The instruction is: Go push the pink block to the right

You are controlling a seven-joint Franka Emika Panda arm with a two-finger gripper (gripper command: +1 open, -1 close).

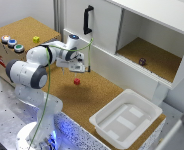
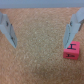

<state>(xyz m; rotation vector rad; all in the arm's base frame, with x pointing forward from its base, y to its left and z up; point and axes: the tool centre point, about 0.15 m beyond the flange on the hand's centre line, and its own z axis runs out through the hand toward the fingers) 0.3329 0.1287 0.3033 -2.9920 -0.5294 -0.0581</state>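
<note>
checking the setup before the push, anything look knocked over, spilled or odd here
Nothing stands out. The pink block sits flat on the cork board, the white tray lies level and empty, and the yellow cube rests on the box. The gripper hangs open above the block.

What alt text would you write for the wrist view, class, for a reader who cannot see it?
A small pink block printed with a dark letter H sits on a cork surface, close to one of the two open jaws of the gripper and not held. The rest of the cork between the jaws is bare.
</note>
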